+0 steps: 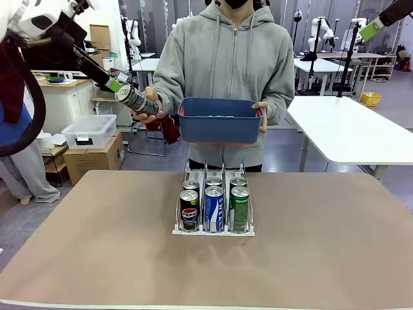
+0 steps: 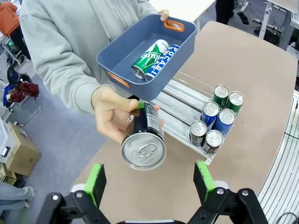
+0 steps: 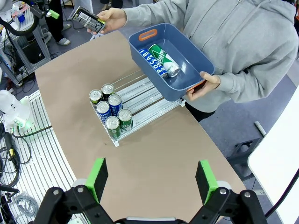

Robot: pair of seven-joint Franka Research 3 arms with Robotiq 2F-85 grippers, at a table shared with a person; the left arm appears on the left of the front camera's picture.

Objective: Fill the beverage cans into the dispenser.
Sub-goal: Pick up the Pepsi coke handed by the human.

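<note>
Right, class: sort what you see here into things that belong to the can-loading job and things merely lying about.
Job: dark can in the person's hand; dispenser; six cans in it; blue bin; two cans inside it.
Lying about: clear storage box; cardboard box; yellow crate; white table.

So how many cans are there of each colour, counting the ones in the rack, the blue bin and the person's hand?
Dark cans: 3 (2 in the dispenser, 1 in the person's hand)
Blue-and-white cans: 3 (2 in the dispenser, 1 in the blue bin)
Green cans: 3 (2 in the dispenser, 1 in the blue bin)
Total: 9
</note>
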